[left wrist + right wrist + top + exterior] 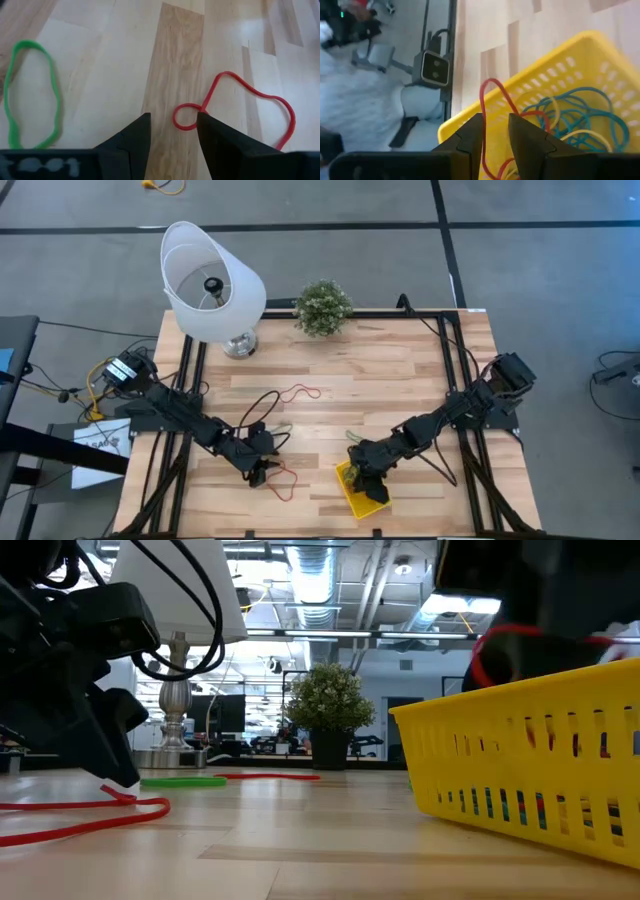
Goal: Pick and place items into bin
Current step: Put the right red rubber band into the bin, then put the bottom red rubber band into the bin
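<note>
Item in hand: a red loop (492, 107), passing between the fingers of the right gripper (495, 131), whose jaws stand narrow about it; whether they pinch it firmly or merely straddle it cannot be told. The strand rises from the jaws, arches over the rim of the yellow bin (520, 80) and falls back inside, where blue, yellow and red loops already lie. The gripper sits directly over the bin (362, 492) at the table's near edge, so release needs only an opening, no travel. Item next: a second red loop (235, 107) on the wood just ahead of the left gripper (173, 131), jaws moderately apart, empty. Its small twisted eye lies just past the gap, nearer the right-hand finger; the long lobe trails away to that side, long axis slanting across the jaw line. A green loop (30, 95) lies well apart on the other side. The left gripper (258, 470) is clearly the nearer arm to this loop (285, 480); the bin lies to its right.
</note>
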`<action>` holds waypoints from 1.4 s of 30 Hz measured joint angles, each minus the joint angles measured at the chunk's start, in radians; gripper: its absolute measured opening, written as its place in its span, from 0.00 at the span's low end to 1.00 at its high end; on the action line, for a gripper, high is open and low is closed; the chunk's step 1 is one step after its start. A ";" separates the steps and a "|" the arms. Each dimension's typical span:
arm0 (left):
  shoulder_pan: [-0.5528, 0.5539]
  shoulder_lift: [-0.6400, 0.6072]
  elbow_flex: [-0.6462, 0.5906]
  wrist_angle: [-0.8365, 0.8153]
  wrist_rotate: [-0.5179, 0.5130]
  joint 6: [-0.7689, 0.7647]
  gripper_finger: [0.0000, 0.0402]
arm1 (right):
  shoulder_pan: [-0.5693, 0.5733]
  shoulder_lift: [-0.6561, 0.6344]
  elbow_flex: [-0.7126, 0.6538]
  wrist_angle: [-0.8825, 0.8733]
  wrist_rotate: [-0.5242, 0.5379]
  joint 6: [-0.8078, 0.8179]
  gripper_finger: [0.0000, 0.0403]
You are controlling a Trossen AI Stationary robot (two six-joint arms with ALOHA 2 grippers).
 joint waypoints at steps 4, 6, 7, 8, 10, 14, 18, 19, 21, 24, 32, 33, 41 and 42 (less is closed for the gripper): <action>0.000 0.000 0.000 -0.003 0.000 -0.008 0.37 | 0.002 0.000 0.000 -0.028 -0.020 -0.026 0.22; 0.001 0.000 0.000 -0.005 -0.001 -0.008 0.37 | 0.019 0.000 0.006 -0.068 -0.005 -0.089 0.21; 0.001 0.000 0.000 -0.005 -0.003 -0.007 0.37 | 0.026 0.000 0.018 -0.120 0.016 -0.113 0.21; 0.001 0.000 0.000 -0.005 -0.007 -0.007 0.37 | 0.034 0.000 0.036 -0.187 0.036 -0.134 0.21; 0.001 0.000 0.000 -0.005 -0.015 -0.008 0.37 | 0.049 0.000 0.089 -0.341 0.092 -0.165 0.20; 0.002 0.000 0.000 -0.005 -0.019 -0.022 0.37 | 0.071 0.000 0.181 -0.522 0.188 -0.223 0.20; 0.002 0.000 0.000 0.012 0.008 -0.044 0.37 | 0.076 0.000 0.231 -0.529 0.195 -0.252 0.20; 0.002 0.000 0.000 0.018 0.025 -0.054 0.37 | 0.079 0.000 0.234 -0.529 0.195 -0.252 0.20; 0.002 -0.001 0.000 0.021 0.040 -0.071 0.37 | 0.080 0.000 0.234 -0.528 0.192 -0.251 0.20; 0.000 -0.001 0.000 0.021 0.044 -0.074 0.37 | 0.083 0.000 0.234 -0.524 0.191 -0.201 0.20; 0.000 -0.001 0.000 0.022 0.047 -0.072 0.37 | 0.106 0.000 0.234 -0.500 0.190 -0.113 0.20; -0.001 -0.001 0.000 0.022 0.040 -0.069 0.37 | 0.108 0.000 0.234 -0.501 0.189 -0.113 0.20; -0.027 0.051 0.055 0.067 -0.016 0.127 0.37 | 0.111 0.000 0.234 -0.503 0.189 -0.120 0.20; -0.027 0.072 0.071 0.067 -0.007 0.140 0.37 | 0.111 0.000 0.234 -0.504 0.189 -0.120 0.20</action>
